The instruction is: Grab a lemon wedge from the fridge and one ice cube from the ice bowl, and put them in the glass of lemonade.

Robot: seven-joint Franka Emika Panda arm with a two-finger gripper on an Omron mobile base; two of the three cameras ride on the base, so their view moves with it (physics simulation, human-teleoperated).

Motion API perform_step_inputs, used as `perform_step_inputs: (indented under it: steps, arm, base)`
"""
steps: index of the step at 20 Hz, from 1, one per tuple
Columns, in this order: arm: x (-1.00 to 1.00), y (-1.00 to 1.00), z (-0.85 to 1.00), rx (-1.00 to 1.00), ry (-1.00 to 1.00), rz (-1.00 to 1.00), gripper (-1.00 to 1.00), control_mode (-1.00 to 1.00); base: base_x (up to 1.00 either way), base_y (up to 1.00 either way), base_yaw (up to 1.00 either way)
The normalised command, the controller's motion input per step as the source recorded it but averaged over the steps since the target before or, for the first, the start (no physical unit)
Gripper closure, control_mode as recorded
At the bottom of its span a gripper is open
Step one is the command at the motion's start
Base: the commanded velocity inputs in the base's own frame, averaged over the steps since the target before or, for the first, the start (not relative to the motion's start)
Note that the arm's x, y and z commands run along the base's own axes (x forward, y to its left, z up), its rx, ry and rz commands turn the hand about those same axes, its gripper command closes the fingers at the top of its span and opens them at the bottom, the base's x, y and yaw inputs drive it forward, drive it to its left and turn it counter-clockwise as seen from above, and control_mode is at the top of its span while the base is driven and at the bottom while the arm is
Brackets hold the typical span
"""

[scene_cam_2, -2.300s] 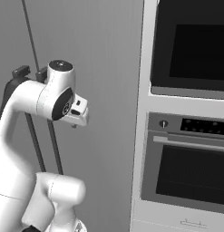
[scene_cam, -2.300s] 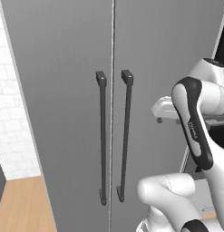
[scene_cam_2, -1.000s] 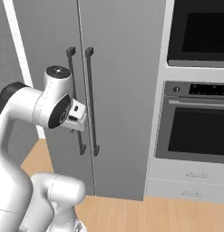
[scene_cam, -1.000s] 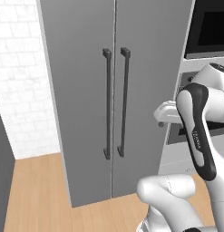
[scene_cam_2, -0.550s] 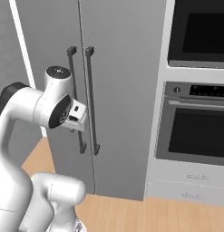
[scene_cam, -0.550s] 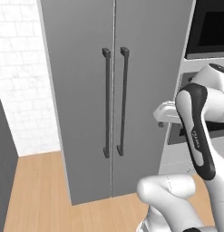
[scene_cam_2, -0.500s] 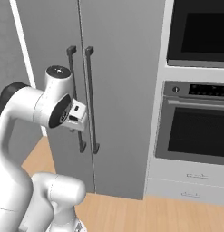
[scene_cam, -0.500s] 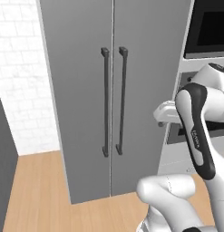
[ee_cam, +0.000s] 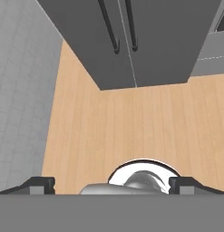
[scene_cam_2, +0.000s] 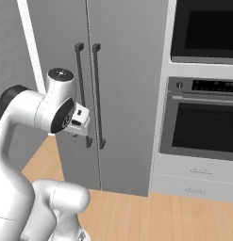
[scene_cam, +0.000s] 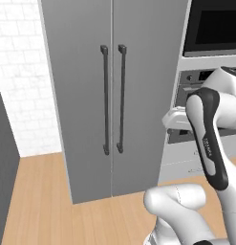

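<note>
Ahead of gripper [ee_cam: 111, 183], well apart: fridge [scene_cam: 91, 95], both doors shut, two dark bar handles [scene_cam: 113, 98] side by side. Jaws spread wide, nothing between. Wooden floor [ee_cam: 131, 127] beneath fingertips [ee_cam: 38, 183].

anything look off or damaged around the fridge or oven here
Nothing stands out. The fridge has both doors shut and flush, its two dark handles straight and parallel. The oven beside it is closed too, and the wooden floor is bare of spills. The gripper holds nothing.
</note>
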Motion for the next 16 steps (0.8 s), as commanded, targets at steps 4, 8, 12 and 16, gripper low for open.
perform_step_inputs:
  steps: [4,8,12,16]
  arm:
    - [0.0,0.0,0.0,0.0,0.0,0.0,-1.0,1.0]
    - [0.0,0.0,0.0,0.0,0.0,0.0,-1.0,1.0]
    - [0.0,0.0,0.0,0.0,0.0,0.0,-1.0,1.0]
    - [0.0,0.0,0.0,0.0,0.0,0.0,-1.0,1.0]
  base:
    - [-0.14,0.0,0.0]
    - [-0.04,0.09,0.0]
    - [0.51,0.21,0.0]
    - [0.74,0.18,0.0]
